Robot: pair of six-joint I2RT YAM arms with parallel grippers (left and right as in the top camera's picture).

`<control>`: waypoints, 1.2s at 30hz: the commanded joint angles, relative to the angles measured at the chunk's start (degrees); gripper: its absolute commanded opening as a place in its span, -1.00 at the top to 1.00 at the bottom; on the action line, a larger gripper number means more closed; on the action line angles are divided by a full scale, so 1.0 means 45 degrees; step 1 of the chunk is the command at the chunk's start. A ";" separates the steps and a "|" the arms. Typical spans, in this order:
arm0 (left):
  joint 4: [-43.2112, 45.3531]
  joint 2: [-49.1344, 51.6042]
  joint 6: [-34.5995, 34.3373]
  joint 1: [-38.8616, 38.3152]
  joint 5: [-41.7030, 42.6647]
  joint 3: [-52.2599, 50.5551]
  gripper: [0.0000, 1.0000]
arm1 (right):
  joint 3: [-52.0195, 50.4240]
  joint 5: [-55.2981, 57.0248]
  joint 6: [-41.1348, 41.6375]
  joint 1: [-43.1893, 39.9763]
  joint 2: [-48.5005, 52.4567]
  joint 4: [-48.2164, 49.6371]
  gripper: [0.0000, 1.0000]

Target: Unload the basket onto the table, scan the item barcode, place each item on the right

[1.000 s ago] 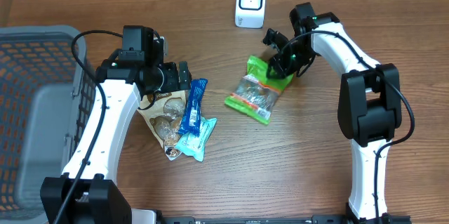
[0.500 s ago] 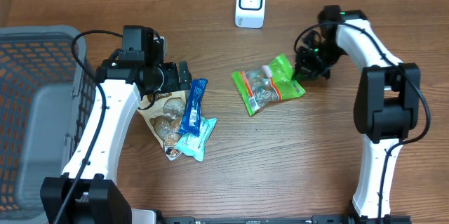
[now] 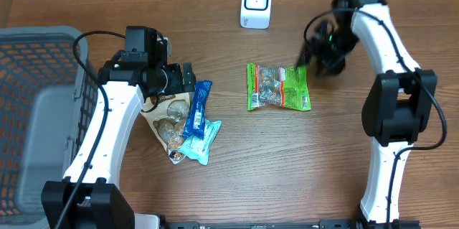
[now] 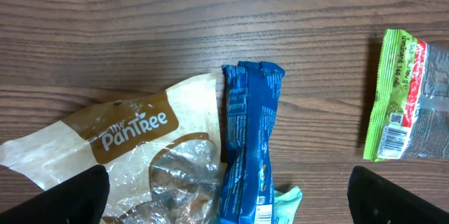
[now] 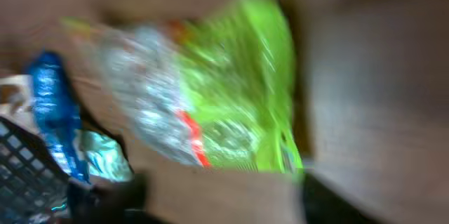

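Our right claw (image 3: 320,55) is open and holds nothing. The green snack bag (image 3: 278,86) lies flat on the table (image 3: 237,186) just beside it. Our left claw (image 4: 224,185) hangs wide open over the blue wrapper (image 4: 249,140).

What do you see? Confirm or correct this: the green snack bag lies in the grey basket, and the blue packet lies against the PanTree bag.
Wrong on one point. The green snack bag lies flat on the wooden table, not in the grey basket at the far left; the overhead view shows it. The blue packet does lie against the PanTree bag.
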 commanded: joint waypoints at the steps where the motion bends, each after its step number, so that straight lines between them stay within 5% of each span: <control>1: 0.0005 0.0083 0.0019 -0.0083 -0.0087 0.0039 -1.00 | 0.1802 0.0393 -0.2584 0.0049 0.0024 0.0491 -1.00; 12: 0.0005 0.0083 0.0019 -0.0083 -0.0083 0.0039 -0.99 | 0.1399 -0.0243 -0.7980 0.0622 0.0311 0.3206 -1.00; 25: 0.0005 0.0083 0.0019 -0.0083 -0.0087 0.0039 -1.00 | -0.1734 -0.0389 -0.8956 0.1277 0.0801 0.4022 -0.77; 32: 0.0005 0.0083 0.0019 -0.0083 -0.0083 0.0039 -0.99 | -0.2875 -0.0379 -0.8908 0.1248 0.0801 0.4080 -0.37; 36: 0.0005 0.0083 0.0019 -0.0083 -0.0087 0.0039 -1.00 | -0.2778 -0.0384 -0.7674 0.1248 0.0797 0.3546 0.06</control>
